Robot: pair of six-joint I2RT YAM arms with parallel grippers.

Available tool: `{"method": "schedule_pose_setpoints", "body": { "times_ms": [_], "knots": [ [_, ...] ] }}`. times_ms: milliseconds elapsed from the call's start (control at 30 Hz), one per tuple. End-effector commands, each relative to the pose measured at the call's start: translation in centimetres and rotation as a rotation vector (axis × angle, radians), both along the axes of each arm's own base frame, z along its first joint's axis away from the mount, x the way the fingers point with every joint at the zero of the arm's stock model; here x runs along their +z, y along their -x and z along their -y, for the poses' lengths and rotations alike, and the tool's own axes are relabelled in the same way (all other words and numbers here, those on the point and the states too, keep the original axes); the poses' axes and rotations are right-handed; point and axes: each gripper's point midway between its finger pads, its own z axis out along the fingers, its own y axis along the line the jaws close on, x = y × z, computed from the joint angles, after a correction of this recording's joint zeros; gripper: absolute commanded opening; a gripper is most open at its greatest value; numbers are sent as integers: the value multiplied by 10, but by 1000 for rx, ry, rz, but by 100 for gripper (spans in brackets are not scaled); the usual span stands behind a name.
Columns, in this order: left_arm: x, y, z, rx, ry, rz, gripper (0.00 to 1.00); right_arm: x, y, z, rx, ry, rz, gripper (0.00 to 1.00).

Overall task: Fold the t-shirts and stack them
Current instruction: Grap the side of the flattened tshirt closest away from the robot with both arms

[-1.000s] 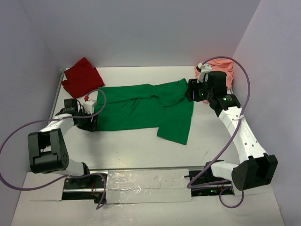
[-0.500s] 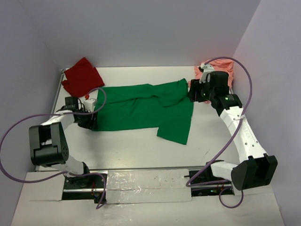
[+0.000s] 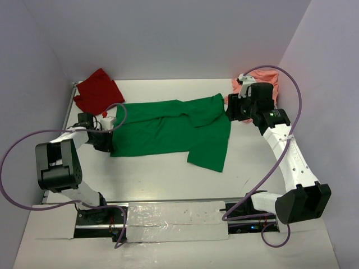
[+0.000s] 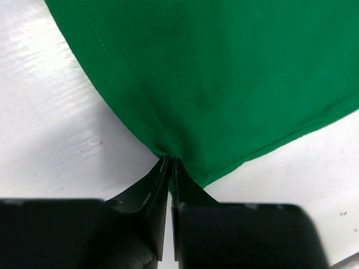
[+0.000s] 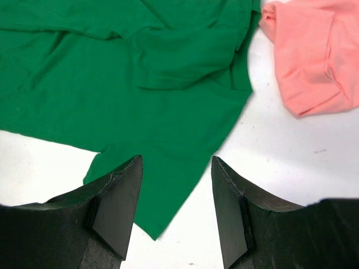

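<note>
Green shirt (image 3: 168,126) lies spread and rumpled across a white table (image 3: 162,176), reaching from one pincer to the other. Left pincer (image 4: 170,163) has its jaws pressed together on the shirt's nearest corner. The cloth puckers into the tips and fans out ahead of them. Right pincer (image 5: 176,168) hangs over the shirt's other end with jaws spread wide and nothing between them. Ahead of it the cloth shows a folded-over flap, and a corner of hem points back between the fingers. Pink shirt (image 5: 314,61) sits bunched ahead and to the right of this pincer, just beside the green one; whether the two touch cannot be told. Red shirt (image 3: 96,92) lies crumpled off to the left pincer's left side, toward the back wall, with a corner right up against the green shirt.
</note>
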Motion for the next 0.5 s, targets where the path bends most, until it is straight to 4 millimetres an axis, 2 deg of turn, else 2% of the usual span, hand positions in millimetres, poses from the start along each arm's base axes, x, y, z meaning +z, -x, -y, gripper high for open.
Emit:
{"method": "schedule_pose_setpoints", "body": {
  "times_ms": [0,33,67,100,167,200,333,467],
  "knots": [
    [1,13,5,-24,28,-58,14,20,-4,9,-20,24,49,59],
    [2,13,3,-21,19,-58,27,20,-4,9,-16,25,50,60],
    [1,15,3,-24,14,-57,34,19,-2,8,-13,25,45,60],
    [3,15,1,-23,-1,-48,52,18,-2,7,-9,22,42,60],
    [5,16,0,-19,-8,-38,63,15,-1,7,-7,21,35,60],
    [6,18,-1,-18,-8,-39,76,15,-1,7,-6,20,35,60],
    [12,22,-1,-16,-14,-38,80,16,2,8,-7,23,44,60],
    [8,31,4,-32,15,-93,80,20,3,10,-12,26,58,60]
  ]
}}
